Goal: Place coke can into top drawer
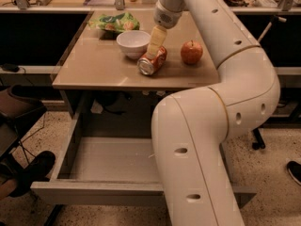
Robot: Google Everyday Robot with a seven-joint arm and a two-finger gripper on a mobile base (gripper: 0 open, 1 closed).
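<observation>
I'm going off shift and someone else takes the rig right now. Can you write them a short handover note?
Hand: over the table, right above the can; contact not clear.
Can: lying on its side on the table, between the bowl and the apple.
Drawer: pulled open below the table, can not in it.
Done: drawer open, hand at the can.
Left: grasp the can, lift it, lower it into the drawer, release.
</observation>
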